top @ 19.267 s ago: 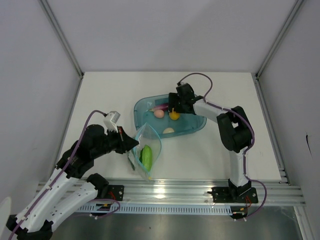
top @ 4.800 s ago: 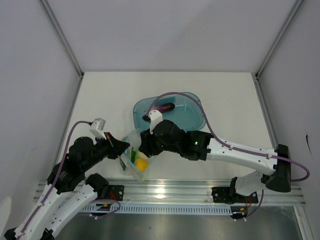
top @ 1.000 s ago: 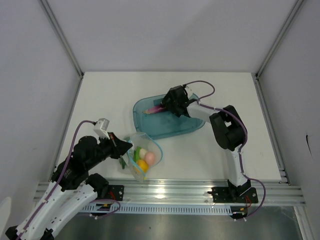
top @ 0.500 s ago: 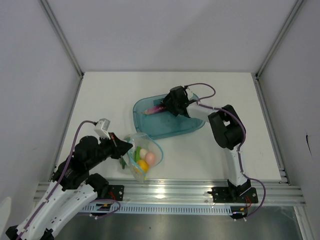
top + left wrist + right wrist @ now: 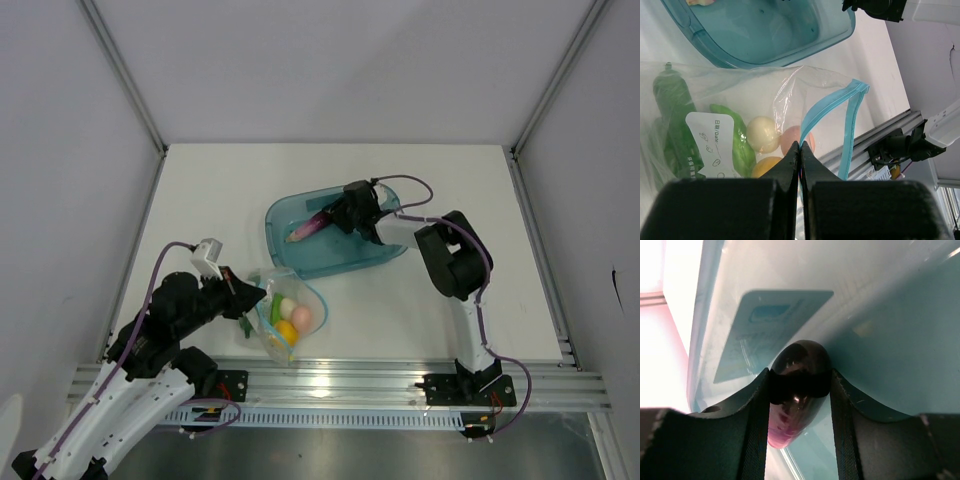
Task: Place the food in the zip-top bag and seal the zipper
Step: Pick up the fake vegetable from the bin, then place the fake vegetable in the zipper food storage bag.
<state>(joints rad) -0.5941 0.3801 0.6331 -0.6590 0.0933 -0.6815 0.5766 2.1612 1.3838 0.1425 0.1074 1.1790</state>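
Note:
The clear zip-top bag [image 5: 285,318] lies near the front left, mouth open. My left gripper [image 5: 248,300] is shut on its teal zipper [image 5: 832,102] strip; the left wrist view shows the jaws [image 5: 800,146] pinched on it. Inside the bag are the dark green long vegetable [image 5: 672,115], green chunk [image 5: 735,135], cream egg [image 5: 762,134], pink ball [image 5: 796,139] and orange ball [image 5: 767,167]. My right gripper [image 5: 332,218] is inside the teal tray, shut on the purple eggplant [image 5: 303,229], which also shows between its fingers in the right wrist view [image 5: 797,390].
The translucent teal tray [image 5: 385,250] sits mid-table, just behind the bag, and its near wall shows in the left wrist view [image 5: 765,55]. A label shows on its back wall. The aluminium rail [image 5: 340,385] runs along the near edge.
My right gripper has shifted a little to the right in the tray, and the eggplant now lies angled toward the front left. The left arm and bag have not moved.

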